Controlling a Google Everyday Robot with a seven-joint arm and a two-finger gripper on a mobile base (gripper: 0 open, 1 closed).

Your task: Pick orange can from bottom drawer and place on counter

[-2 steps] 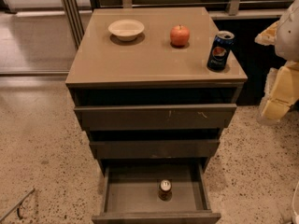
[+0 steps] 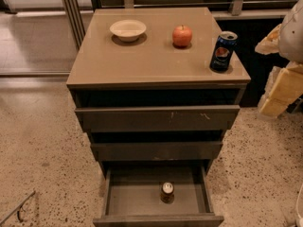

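Note:
The orange can [image 2: 167, 192] stands upright in the open bottom drawer [image 2: 123, 195], near the middle and toward its front, silver top up. The drawer is pulled out below two other drawers. The counter [image 2: 142, 56] is the glossy tan top of the cabinet. My gripper [image 2: 278, 94] is at the right edge of the view, beside the cabinet's right side and higher than the counter. It is well away from the can and holds nothing that I can see.
On the counter stand a white bowl [image 2: 128, 30], a red apple [image 2: 182, 35] and a dark blue Pepsi can [image 2: 222, 51] near the right edge. The two upper drawers [image 2: 156, 119] stick out slightly. Speckled floor surrounds the cabinet. A thin dark object [image 2: 19, 212] lies at bottom left.

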